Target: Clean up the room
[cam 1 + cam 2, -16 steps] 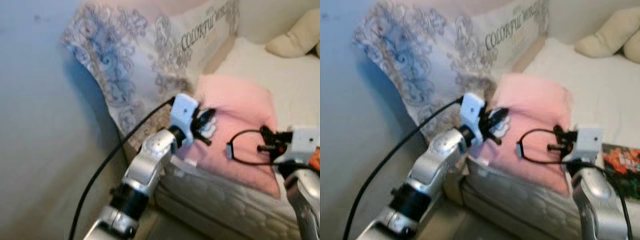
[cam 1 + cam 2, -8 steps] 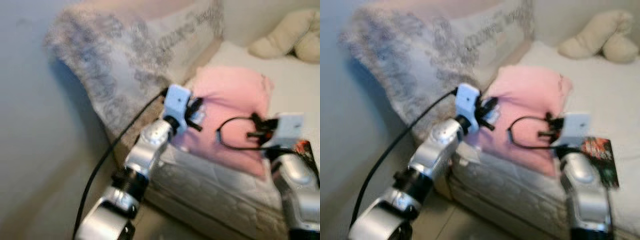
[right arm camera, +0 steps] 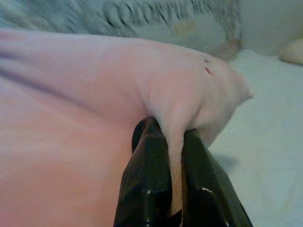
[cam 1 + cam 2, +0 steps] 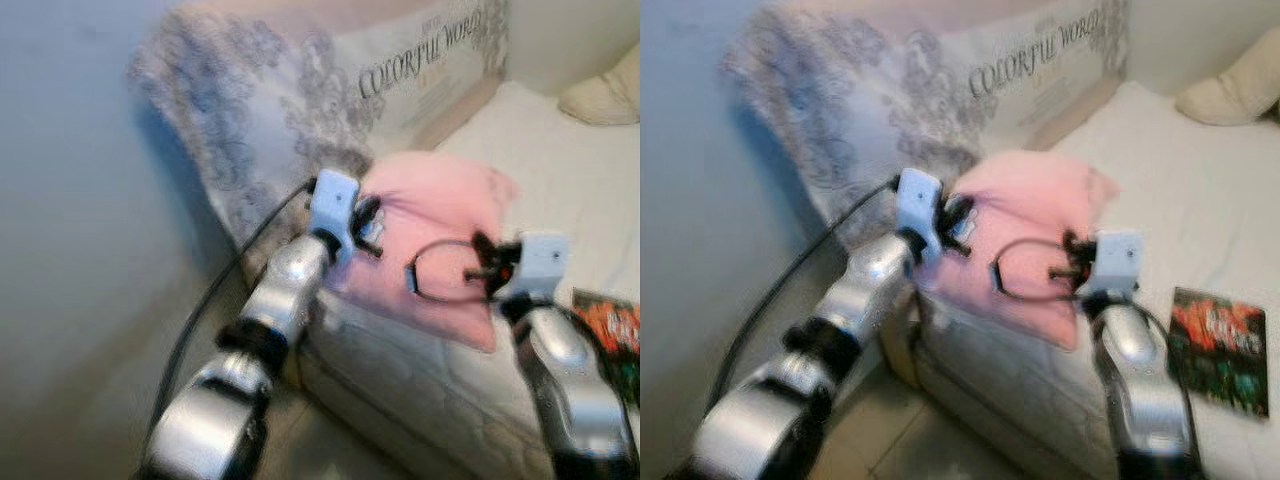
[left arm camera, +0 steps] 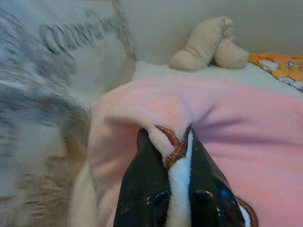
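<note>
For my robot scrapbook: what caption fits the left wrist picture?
Left hand pinching the pink pillow's embroidered patch on the bed.

The pink pillow (image 4: 440, 225) is soft, matt fleece cloth, pinched in folds between the glossy black plastic fingers (image 5: 147, 189) of the left gripper (image 5: 168, 161) and right gripper (image 3: 170, 142). Beneath the pillow, the mattress (image 4: 420, 380) shows quilted, faintly sheened fabric. The arms (image 4: 285, 290) are brushed silver metal.

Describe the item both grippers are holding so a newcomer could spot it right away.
Start at the bed with the white mattress; a big patterned pillow printed "COLORFUL WORLD" stands at its head. In front of it, at the mattress edge, lies the pink pillow, pinched by the left gripper and right gripper. It is the only plain pink thing there.
</note>
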Available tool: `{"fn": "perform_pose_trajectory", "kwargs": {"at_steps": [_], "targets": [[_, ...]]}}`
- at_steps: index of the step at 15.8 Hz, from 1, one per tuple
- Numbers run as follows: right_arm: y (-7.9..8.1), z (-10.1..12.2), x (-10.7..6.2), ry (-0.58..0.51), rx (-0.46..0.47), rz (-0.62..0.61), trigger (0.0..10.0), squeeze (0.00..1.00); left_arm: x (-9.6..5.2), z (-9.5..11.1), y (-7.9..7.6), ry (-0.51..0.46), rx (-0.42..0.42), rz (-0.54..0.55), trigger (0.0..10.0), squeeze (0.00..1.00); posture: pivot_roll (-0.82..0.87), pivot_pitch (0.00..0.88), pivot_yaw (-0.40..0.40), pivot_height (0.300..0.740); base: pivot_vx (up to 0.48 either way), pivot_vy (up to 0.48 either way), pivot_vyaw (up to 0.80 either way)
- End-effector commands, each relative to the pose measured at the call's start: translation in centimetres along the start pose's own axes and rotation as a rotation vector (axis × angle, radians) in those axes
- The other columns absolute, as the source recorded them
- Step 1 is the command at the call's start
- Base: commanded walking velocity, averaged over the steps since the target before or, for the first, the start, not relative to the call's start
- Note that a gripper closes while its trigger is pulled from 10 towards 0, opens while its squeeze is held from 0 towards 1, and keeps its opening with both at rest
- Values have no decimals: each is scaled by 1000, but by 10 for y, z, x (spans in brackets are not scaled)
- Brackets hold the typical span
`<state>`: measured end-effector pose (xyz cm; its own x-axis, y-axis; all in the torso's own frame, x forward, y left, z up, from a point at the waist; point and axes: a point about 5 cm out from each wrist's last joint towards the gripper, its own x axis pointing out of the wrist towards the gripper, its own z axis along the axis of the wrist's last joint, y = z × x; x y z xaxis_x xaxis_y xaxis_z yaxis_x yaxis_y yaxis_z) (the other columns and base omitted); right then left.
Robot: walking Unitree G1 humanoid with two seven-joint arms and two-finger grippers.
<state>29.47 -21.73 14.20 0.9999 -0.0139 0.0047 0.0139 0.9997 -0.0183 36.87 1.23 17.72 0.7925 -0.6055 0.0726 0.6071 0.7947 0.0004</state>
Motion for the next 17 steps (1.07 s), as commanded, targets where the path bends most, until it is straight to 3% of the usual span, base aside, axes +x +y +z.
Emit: {"fn": "perform_pose_trajectory", "kwargs": {"at_steps": [1, 3, 5, 8, 12, 14, 16, 17], "targets": [[-1, 3, 1, -24, -11, -22, 10000, 0, -1, 18, 22, -69, 38, 67, 10000, 0, -32, 0, 75, 740, 428, 0, 0], [0, 1, -1, -19, -18, -19, 10000, 0, -1, 17, 28, -57, 52, 75, 10000, 0, -35, 0, 72, 740, 431, 0, 0], [-3, -1, -3, -11, -25, -20, 10000, 0, 1, 17, 26, -44, 47, 3, 10000, 0, -44, 0, 63, 740, 435, 0, 0], [-3, -3, -4, -1, -32, -16, 10000, 0, 4, 20, 30, -27, 97, 9, 10000, 0, -53, 0, 62, 740, 455, 0, 0], [-14, 0, 4, -27, -20, -88, 10000, 0, 13, 32, 32, -8, 137, 34, 10000, 0, -87, 44, 72, 740, 461, 0, 0], [-15, -3, 20, -33, -10, -117, 10000, 0, 11, 29, 42, 35, 156, 91, 10000, 0, -83, 132, 65, 740, 0, 0, 0], [-8, -19, 44, 42, -73, -124, 10000, 0, 5, 15, 48, 101, 186, 135, 10000, 0, -108, 259, 27, 740, 0, 0, 0], [-4, -27, 48, 73, -76, -117, 10000, 0, 3, 10, 48, 119, 183, 146, 10000, 0, -108, 259, 27, 740, 0, 0, 0]]}}
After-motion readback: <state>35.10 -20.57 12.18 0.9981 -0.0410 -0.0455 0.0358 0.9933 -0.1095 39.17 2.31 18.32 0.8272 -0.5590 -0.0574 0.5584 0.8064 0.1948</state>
